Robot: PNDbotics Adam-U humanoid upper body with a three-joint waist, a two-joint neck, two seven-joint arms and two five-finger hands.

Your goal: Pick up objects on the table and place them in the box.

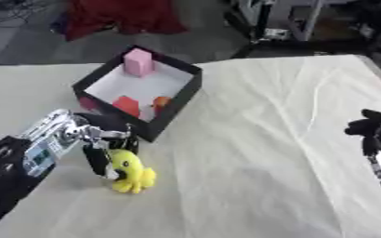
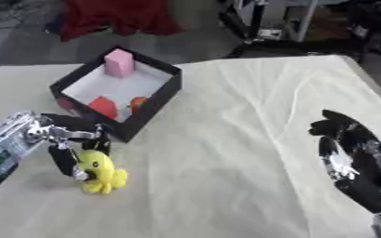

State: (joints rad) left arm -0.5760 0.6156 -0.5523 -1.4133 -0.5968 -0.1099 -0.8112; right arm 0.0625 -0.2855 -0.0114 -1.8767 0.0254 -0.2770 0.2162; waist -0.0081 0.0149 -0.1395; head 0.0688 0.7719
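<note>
Left hand (image 1: 96, 144) fingers curled round yellow plush toy (image 1: 130, 173) on table (image 1: 267, 139), beside black box (image 1: 174, 100). Right hand (image 2: 348, 153) idle, fingers relaxed open.

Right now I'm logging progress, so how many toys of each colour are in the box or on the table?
Pink: 1, block in box
Red: 1, in box
Orange: 1, in box
Yellow: 1, plush toy on table, in left hand
Total: 4

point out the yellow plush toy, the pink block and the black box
yellow plush toy (image 1: 130, 171), left eye view, on its body
pink block (image 1: 138, 62), left eye view, on its front face
black box (image 1: 177, 100), left eye view, on its right wall
</note>
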